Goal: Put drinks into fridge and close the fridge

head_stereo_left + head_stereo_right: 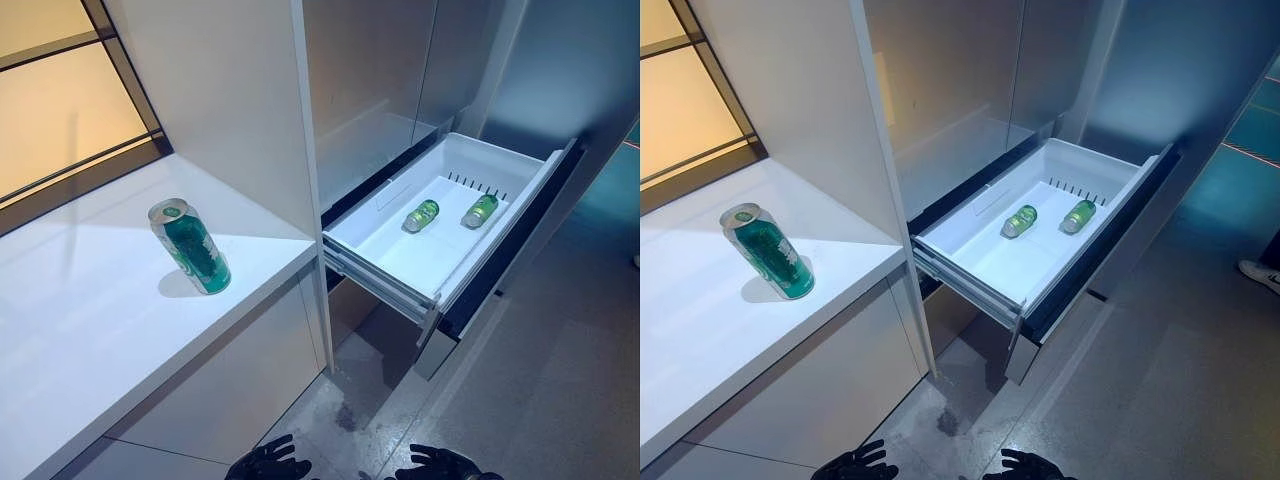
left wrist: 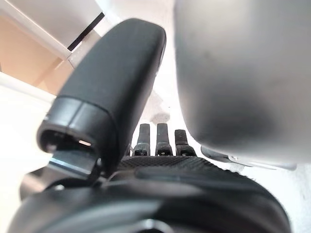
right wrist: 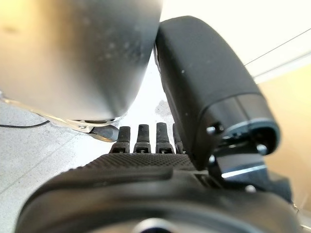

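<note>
A green drink can (image 1: 190, 246) stands upright on the white counter (image 1: 90, 330) at the left. The white fridge drawer (image 1: 372, 240) is pulled out, and two green cans (image 1: 421, 215) (image 1: 480, 210) lie on their sides at its far end. My left hand (image 1: 268, 463) and right hand (image 1: 440, 463) hang low at the bottom edge over the floor, far from the cans. Both hands have straight fingers (image 2: 160, 141) (image 3: 146, 138) and hold nothing.
A white upright panel (image 1: 230, 110) rises between the counter and the fridge compartment. The grey fridge door (image 1: 570, 90) stands at the right behind the drawer front. A person's shoe (image 1: 1260, 275) shows at the right edge on the floor.
</note>
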Motion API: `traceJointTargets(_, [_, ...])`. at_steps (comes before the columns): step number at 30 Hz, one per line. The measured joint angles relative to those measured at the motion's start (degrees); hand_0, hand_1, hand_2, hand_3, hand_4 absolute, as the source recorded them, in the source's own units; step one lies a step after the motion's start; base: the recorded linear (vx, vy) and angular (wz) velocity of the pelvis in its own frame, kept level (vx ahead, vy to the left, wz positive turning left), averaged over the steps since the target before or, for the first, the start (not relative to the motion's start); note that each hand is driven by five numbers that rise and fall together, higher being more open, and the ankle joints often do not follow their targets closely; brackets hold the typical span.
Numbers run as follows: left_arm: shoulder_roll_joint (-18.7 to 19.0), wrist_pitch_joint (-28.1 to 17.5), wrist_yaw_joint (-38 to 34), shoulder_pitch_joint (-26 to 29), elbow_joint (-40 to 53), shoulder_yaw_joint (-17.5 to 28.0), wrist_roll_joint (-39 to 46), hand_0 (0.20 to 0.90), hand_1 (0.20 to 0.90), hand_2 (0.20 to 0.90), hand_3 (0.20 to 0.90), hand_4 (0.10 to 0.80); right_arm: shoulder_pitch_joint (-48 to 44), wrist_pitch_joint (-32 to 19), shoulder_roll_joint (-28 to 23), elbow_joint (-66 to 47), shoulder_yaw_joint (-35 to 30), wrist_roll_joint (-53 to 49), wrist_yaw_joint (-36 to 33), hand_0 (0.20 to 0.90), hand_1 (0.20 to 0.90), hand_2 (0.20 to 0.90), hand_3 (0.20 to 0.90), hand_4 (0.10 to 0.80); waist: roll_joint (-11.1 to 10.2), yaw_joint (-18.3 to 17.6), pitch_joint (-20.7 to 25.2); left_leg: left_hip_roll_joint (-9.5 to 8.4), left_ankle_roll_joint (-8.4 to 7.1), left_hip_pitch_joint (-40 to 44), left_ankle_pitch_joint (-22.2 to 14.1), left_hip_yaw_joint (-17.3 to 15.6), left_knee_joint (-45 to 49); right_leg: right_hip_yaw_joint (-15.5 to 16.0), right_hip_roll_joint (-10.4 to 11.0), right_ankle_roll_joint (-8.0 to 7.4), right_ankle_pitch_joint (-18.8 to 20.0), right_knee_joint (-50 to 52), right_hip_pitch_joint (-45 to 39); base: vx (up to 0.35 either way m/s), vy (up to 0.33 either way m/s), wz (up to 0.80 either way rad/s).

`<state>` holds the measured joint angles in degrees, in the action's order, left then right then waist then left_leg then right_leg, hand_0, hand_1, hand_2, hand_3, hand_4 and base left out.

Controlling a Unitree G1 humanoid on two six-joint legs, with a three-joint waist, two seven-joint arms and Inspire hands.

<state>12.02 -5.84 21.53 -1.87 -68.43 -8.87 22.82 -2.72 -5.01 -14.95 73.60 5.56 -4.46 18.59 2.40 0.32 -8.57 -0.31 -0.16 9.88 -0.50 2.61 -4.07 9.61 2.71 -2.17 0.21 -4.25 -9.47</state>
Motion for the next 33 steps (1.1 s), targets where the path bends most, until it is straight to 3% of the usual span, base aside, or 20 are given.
traceJointTargets(8, [0.32, -1.27, -3.44, -0.01, -0.11, -0.06, -5.31, 0.9, 0.9, 0.9, 0.9, 0.8, 0.04, 0.0, 0.0, 0.1, 0.14, 0.08, 0.0, 0.9, 0.9, 0.9, 0.9, 0.8, 0.15, -0.45, 1.23, 0.03, 0.03, 0.02, 0.02, -0.3, 0.0, -0.52, -0.04, 0.06, 0.06, -0.01, 0.44, 0.001, 0.001, -0.01])
traceJointTargets(12, [1.75, -4.73, -6.17, 0.53, 0.81, -5.89, -13.79, 0.9, 0.9, 0.9, 0.9, 0.8, 0.09, 0.0, -0.11, 0.04, 1.0, 0.55, 0.0, 0.9, 0.9, 0.9, 0.9, 0.8, 0.28, -0.65, 1.68, 0.08, 0.04, 0.03, 0.03, -0.76, -0.01, -0.77, -0.13, 0.12, 0.12, 0.14, 0.78, -0.001, 0.009, -0.05])
traceJointTargets(16, [4.0, -7.32, -9.46, 1.22, 6.4, -10.6, -18.82, 0.9, 0.9, 0.9, 0.9, 0.8, -0.1, 0.15, -0.42, -0.49, 1.68, 0.61, 0.04, 0.9, 0.9, 0.9, 0.9, 0.8, 0.48, -0.63, 1.83, 0.29, 0.05, -0.03, 0.03, -1.93, -0.14, -2.14, -0.38, 0.2, 0.17, 0.63, 1.77, -0.017, 0.002, -0.15])
traceJointTargets(22, [8.04, -9.29, -12.1, 3.63, 20.56, -13.21, -19.6, 0.9, 0.9, 0.9, 0.9, 0.8, -0.26, 1.31, -0.88, -2.6, 3.06, 0.56, 0.34, 0.9, 0.9, 0.9, 0.9, 0.8, 0.61, -1.36, 1.91, 0.45, 0.22, -0.22, 0.17, -3.14, -0.51, -3.16, -0.59, 0.22, 0.39, 0.96, 2.63, -0.05, -0.007, -0.12])
traceJointTargets(26, [12.44, -9.6, -11.48, 6.68, 33.24, -12.76, -16.61, 0.9, 0.9, 0.9, 0.9, 0.8, -0.53, 1.24, -0.91, -2.54, 3.46, 0.44, 0.35, 0.9, 0.9, 0.9, 0.9, 0.8, 0.58, -1.59, 1.87, 0.48, 0.24, -0.22, 0.24, -3.29, -0.65, -3.6, -0.68, 0.15, 0.78, 0.71, 2.64, -0.011, -0.014, -0.03])
traceJointTargets(29, [13.74, -9.06, -8.54, 9.03, 41.3, -10.12, -10.37, 0.9, 0.9, 0.9, 0.9, 0.8, -0.33, 1.18, -0.91, -2.51, 3.4, 0.44, 0.35, 0.9, 0.9, 0.9, 0.9, 0.8, 0.59, -1.54, 1.87, 0.43, 0.24, -0.24, 0.24, -3.31, -0.68, -3.61, -0.7, 0.11, 1.12, 0.06, 2.38, 0.0, 0.0, 0.0])
traceJointTargets(33, [13.74, -3.05, 2.06, 9.27, 55.84, -6.46, 2.95, 0.9, 0.9, 0.9, 0.9, 0.8, 0.27, 0.72, -0.88, -2.49, 3.11, 0.45, 0.33, 0.9, 0.9, 0.9, 0.9, 0.8, 0.56, -1.3, 1.83, 0.39, 0.25, -0.19, 0.23, -3.33, -0.72, -3.72, -0.75, 0.09, 1.41, -0.55, 2.08, 0.0, 0.0, 0.0])
